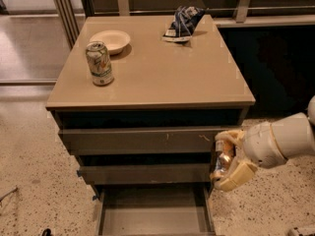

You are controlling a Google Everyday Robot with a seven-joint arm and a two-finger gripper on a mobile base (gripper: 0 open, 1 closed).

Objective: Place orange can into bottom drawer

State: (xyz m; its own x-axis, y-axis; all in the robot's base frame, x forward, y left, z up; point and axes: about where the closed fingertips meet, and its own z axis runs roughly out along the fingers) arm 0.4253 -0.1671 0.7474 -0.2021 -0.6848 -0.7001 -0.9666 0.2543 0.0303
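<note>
Camera view places the orange can [222,161] off the cabinet, in the air below the front right corner of the worktop [162,77]. The can sits level with the right ends of the two upper drawers [142,141], roughly upright with a slight tilt.

The gripper [227,160] has the can clamped between its two pale fingers [237,177], one above and one below. The jaws are closed as far as the can body permits. The arm [280,142] enters from the right edge of the view.

The bottom drawer [152,215] is pulled out under the front edge of the worktop. Its grey inside is bare as far as it is visible. The can hangs above the drawer's right wall and slightly outside it.

On the worktop:
- a pale green-and-white can [100,63] stands near the left edge;
- a shallow bowl [110,41] sits behind that can, toward the rear left corner;
- a dark crumpled bag [183,22] lies by the rear edge.

Progress, as a judgement: pick-up and drawer opening are complete. Outstanding steps are shifting the can left over the drawer opening, lowering it and releasing it.
</note>
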